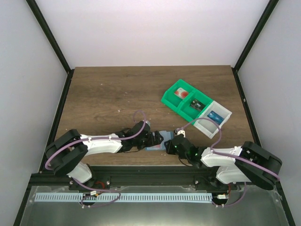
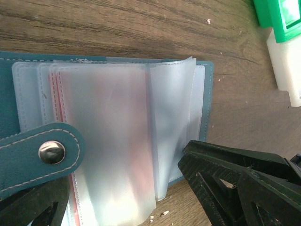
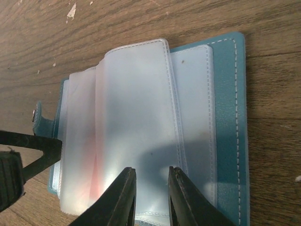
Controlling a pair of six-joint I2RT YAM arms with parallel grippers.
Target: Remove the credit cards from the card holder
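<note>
The card holder (image 1: 156, 146) lies open and flat on the brown worktop (image 1: 108, 99), close to the near edge, between the two arms. Its blue cover is down and its clear sleeves (image 3: 136, 103) face up. One sleeve curls up off the rest. A pink-red glow shows through the sleeves near the strap (image 2: 28, 165), but I cannot tell what is inside. The strap has a shiny snap (image 2: 51, 151) and lies over one end of the sleeves. The left end effector (image 2: 124, 172) is spread wide, with one finger at each side of the sleeves. The right end effector (image 3: 151, 174) has its fingers close together with a small gap, right over the edge of a sleeve. I cannot tell if it pinches the sleeve. A green bin (image 1: 165, 100) and a white bin (image 1: 226, 113) sit further back on the right, well apart from the card holder
</note>
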